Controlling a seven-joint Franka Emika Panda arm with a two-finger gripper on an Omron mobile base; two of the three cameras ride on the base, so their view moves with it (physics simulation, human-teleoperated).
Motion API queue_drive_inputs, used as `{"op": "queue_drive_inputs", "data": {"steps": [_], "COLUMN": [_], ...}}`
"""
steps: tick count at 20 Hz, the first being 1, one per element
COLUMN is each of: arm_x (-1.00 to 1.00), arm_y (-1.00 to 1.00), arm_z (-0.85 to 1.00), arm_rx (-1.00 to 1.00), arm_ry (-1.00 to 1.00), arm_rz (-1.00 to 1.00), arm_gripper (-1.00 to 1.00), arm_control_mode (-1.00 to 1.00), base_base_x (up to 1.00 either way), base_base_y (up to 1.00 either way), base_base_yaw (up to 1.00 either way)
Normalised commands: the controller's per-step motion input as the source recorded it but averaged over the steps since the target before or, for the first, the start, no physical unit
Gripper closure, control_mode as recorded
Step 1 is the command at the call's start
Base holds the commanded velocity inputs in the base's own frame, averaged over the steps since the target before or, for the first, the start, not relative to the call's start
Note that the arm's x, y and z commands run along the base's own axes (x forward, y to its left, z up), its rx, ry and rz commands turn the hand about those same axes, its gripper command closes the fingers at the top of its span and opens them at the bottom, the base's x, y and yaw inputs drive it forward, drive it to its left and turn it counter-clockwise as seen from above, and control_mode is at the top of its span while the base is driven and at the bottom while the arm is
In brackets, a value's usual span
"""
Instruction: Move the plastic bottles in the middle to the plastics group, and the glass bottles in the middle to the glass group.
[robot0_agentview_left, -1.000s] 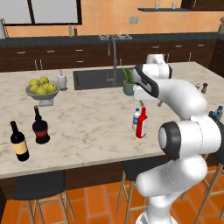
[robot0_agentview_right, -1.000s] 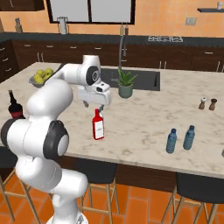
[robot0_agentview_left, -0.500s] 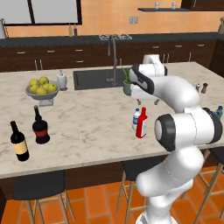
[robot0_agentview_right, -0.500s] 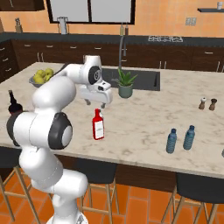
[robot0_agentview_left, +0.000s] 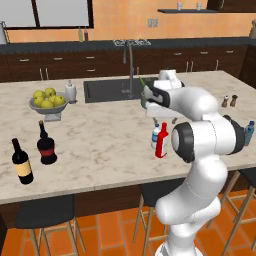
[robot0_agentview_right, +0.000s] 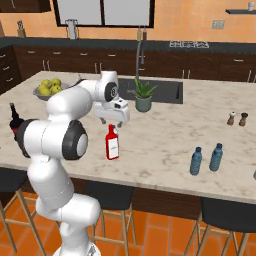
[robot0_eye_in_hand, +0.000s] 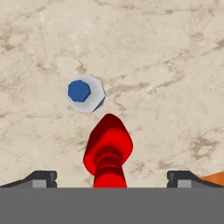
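Near the centre of the left base view, the white arm's two-finger gripper (robot0_agentview_left: 161, 116) hangs just above the flat-sided bright red glass bottle with a white label (robot0_agentview_left: 161, 140), which stands upright on the pale marbled stone counter (robot0_agentview_left: 100, 140). Its jaws are spread wide and hold nothing; in the hand view the two dark fingertips (robot0_eye_in_hand: 41, 178) sit far apart at the lower corners, with the red bottle's narrow neck rising between them at bottom centre, untouched by either. Just above and left of that neck in the hand view is the blue cap of the small whitish-clear plastic bottle (robot0_eye_in_hand: 85, 93), seen from overhead. In the left base view this small bottle stands just left of the red one, partly hidden behind it.

At lower left of the left base view stand two dark wine bottles, well apart from the red bottle: the slim one with a cream label (robot0_agentview_left: 22, 162) and the squat round-bodied one with a red label (robot0_agentview_left: 46, 145).

At centre right of the right base view, two small translucent blue plastic water bottles (robot0_agentview_right: 196, 161) stand side by side near the counter's front edge, well to the right of the red bottle.
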Motion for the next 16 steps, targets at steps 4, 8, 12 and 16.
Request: {"op": "queue_drive_inputs", "data": {"steps": [4,8,12,16], "arm_x": [0.0,-0.16,-0.21,-0.05], "arm_y": [0.02,0.0,0.0,0.0], "arm_z": [-0.01,-0.01,-0.08,-0.08], "arm_rx": [0.0,0.0,0.0,0.0], "arm_ry": [0.02,0.0,0.0,0.0], "arm_rz": [0.0,0.0,0.0,0.0], "arm_gripper": [-1.0,-1.0,-1.0,-1.0], "arm_control_mode": [-1.0,-1.0,-1.0,-1.0], "base_base_x": [0.0,0.0,0.0,0.0], "base_base_y": [0.0,0.0,0.0,0.0], "base_base_yaw": [0.0,0.0,0.0,0.0]}}
